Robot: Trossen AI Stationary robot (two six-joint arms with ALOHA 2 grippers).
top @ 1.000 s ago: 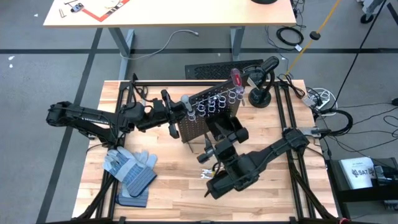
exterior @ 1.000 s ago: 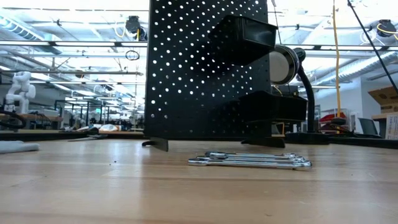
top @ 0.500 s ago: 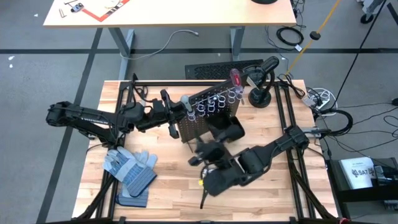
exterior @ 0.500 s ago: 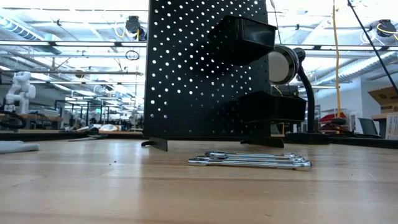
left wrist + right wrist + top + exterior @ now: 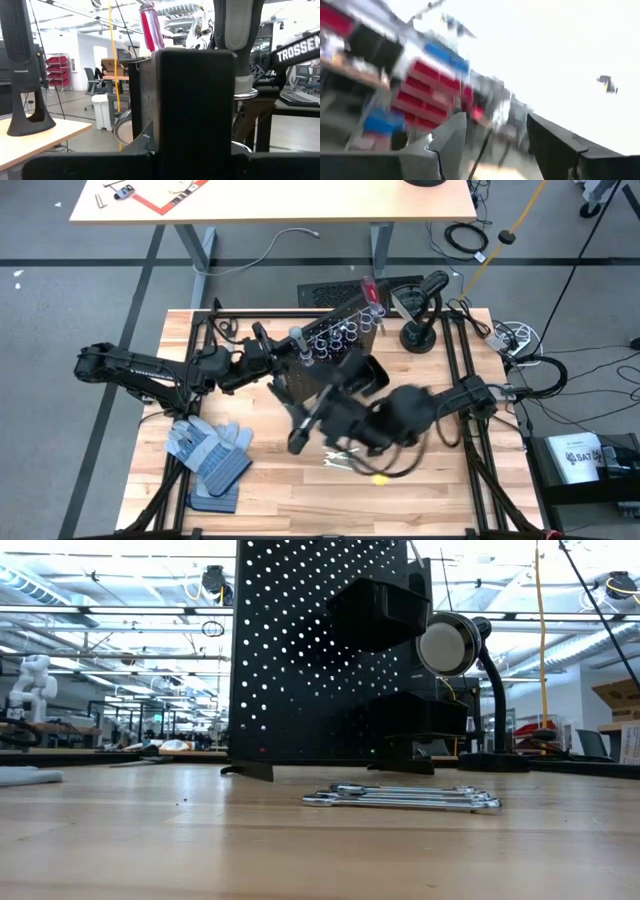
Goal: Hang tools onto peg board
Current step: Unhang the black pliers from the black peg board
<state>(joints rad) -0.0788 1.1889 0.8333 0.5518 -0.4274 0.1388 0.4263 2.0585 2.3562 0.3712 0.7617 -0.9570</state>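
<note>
The peg board (image 5: 335,355) stands upright at mid-table, its feet (image 5: 250,770) on the wood. A red-handled screwdriver (image 5: 368,288) and a grey-handled one (image 5: 297,340) hang in its silver rings. My left gripper (image 5: 272,370) is shut on the board's left edge. My right gripper (image 5: 335,410), blurred, is raised in front of the board, with nothing in it. Silver wrenches (image 5: 400,798) lie flat on the table near the board. My left gripper pinches the peg board's left upright edge (image 5: 195,100) between its two fingers. It comes level from the table's left. The board stands upright on the table. My right gripper is part open. It holds nothing and is clear of the table.
Blue-grey work gloves (image 5: 210,455) lie at the near left. A black desk lamp (image 5: 420,305) stands at the far right behind the board. A ribbed black mat (image 5: 340,292) lies at the far edge. A small yellow thing (image 5: 378,477) lies near the wrenches.
My right gripper has risen fast, swung toward the table's left and rolled its wrist, so that it now points upward. My left gripper has turned a little, and the peg board's top has shifted toward the far edge.
</note>
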